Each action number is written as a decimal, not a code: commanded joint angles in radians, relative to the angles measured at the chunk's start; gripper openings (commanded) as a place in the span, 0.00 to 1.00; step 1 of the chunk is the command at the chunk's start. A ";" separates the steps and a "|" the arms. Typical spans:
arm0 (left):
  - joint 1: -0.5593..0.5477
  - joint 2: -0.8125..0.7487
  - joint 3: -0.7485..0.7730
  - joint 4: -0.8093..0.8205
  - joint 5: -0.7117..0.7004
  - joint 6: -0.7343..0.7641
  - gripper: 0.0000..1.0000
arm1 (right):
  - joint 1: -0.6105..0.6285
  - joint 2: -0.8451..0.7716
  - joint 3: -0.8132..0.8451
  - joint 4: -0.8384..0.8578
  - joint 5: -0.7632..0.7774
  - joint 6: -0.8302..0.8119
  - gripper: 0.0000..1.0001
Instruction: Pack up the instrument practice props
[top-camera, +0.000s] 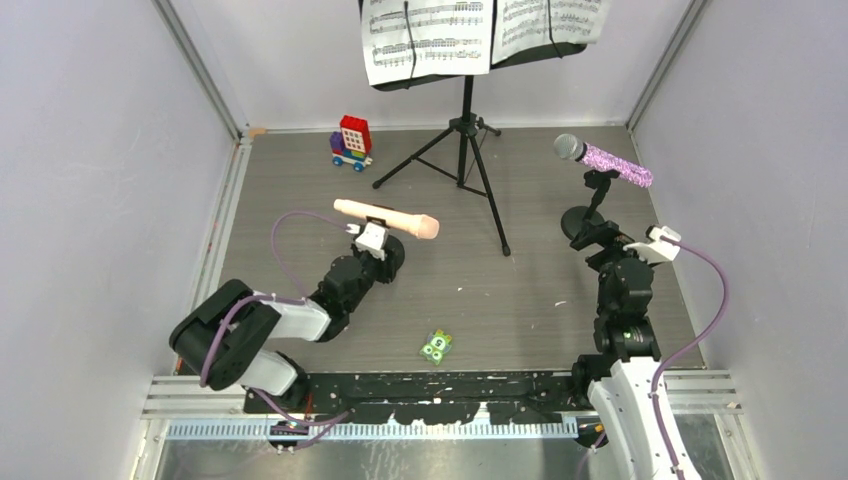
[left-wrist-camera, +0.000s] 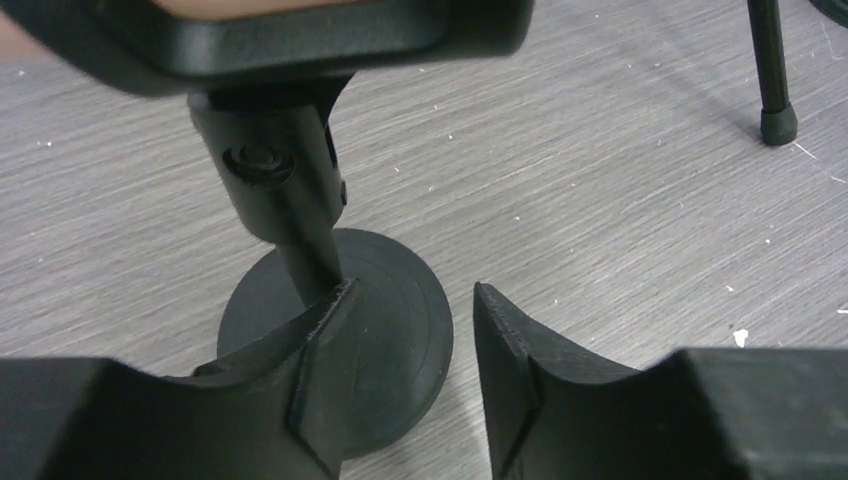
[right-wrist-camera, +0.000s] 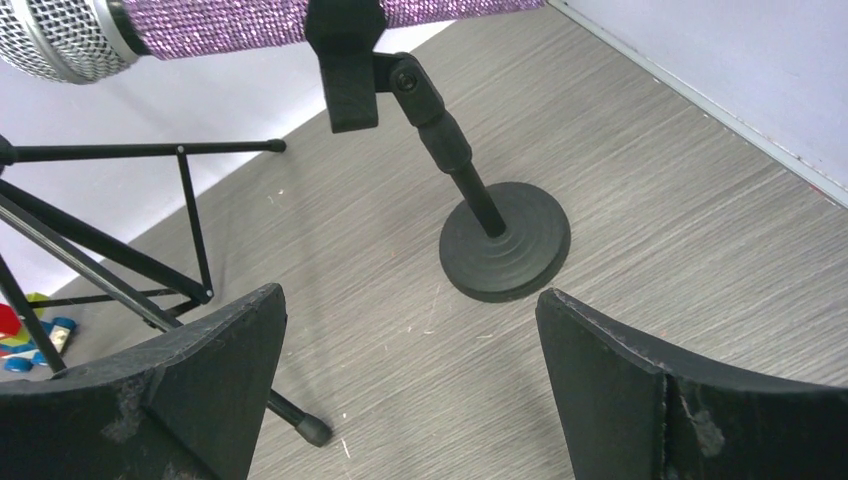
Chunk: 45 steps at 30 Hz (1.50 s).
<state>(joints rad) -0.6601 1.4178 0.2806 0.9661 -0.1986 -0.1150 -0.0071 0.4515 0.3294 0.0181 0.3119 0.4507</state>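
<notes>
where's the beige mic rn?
Top view, left of centre: the beige microphone sits horizontally on its black mount, just beyond the left gripper and left of the music stand.

Right wrist cam: I've got the right gripper spread wide, just on the near side of the black mic mount. Purple-glitter microphone clipped above that mount, roughly level. Tripod legs left of the mount; toy brick vehicle further left.
</notes>
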 joint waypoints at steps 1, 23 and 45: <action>-0.002 0.040 0.053 0.156 -0.032 0.023 0.40 | 0.007 0.014 0.056 0.045 -0.029 -0.019 0.99; -0.002 0.105 0.088 0.180 -0.213 0.085 0.00 | 0.007 0.016 0.048 0.057 -0.040 -0.030 0.99; 0.216 -0.169 0.063 -0.112 0.077 0.102 0.22 | 0.007 0.055 0.047 0.098 -0.065 -0.014 0.99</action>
<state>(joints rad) -0.4438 1.2354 0.3397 0.8471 -0.2420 0.0002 -0.0071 0.5049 0.3443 0.0601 0.2497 0.4366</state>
